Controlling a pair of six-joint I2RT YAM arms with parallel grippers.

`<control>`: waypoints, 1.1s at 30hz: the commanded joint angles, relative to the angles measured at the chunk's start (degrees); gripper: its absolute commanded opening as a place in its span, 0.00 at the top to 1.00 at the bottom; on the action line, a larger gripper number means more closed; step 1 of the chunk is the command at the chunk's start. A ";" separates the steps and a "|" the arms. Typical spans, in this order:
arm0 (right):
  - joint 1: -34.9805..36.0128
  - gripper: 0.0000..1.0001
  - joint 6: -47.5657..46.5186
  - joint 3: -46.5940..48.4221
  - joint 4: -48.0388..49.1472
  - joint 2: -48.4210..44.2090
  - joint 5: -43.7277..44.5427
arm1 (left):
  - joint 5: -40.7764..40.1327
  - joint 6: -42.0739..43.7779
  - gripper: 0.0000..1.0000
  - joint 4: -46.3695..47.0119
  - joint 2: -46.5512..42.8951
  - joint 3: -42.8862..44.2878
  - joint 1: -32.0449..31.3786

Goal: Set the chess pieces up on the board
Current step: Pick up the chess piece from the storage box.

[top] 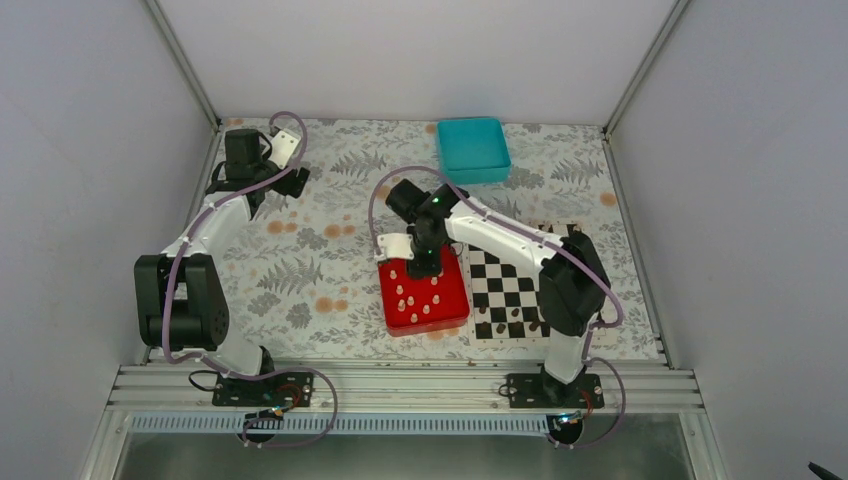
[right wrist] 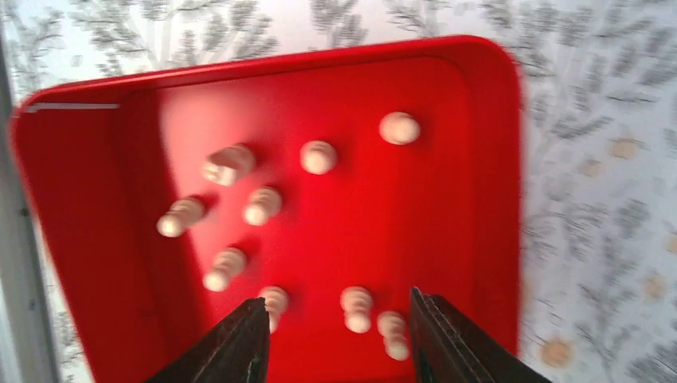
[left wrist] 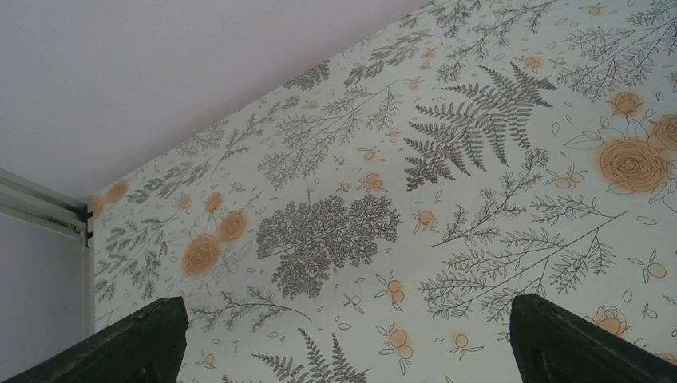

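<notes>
Several small cream chess pieces (top: 415,300) stand in the red tray (top: 447,318) at centre; the right wrist view shows them (right wrist: 318,156) blurred inside the tray (right wrist: 463,191). The black-and-white board (top: 505,290) lies right of the tray, with a few dark pieces along its near edge. My right gripper (top: 418,266) hovers over the tray's far part, open and empty (right wrist: 337,315), with two pieces between its fingers' line. My left gripper (top: 290,180) is at the far left over the floral cloth, open and empty (left wrist: 347,319).
A teal tray (top: 472,148) stands at the back, behind the board. The floral tablecloth (top: 320,260) covers the table. Grey walls close in left, right and back. The right arm reaches across the board's far-left corner.
</notes>
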 commanded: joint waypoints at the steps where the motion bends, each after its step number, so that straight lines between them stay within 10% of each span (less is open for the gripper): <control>1: 2.95 0.53 1.07 -2.38 -0.66 0.80 -3.89 | 0.19 -0.09 0.00 0.78 -0.79 -0.39 0.26; 33: 10.39 0.52 0.34 -8.63 6.94 7.41 -3.34 | 0.09 -0.05 0.00 0.91 -1.01 -0.65 0.43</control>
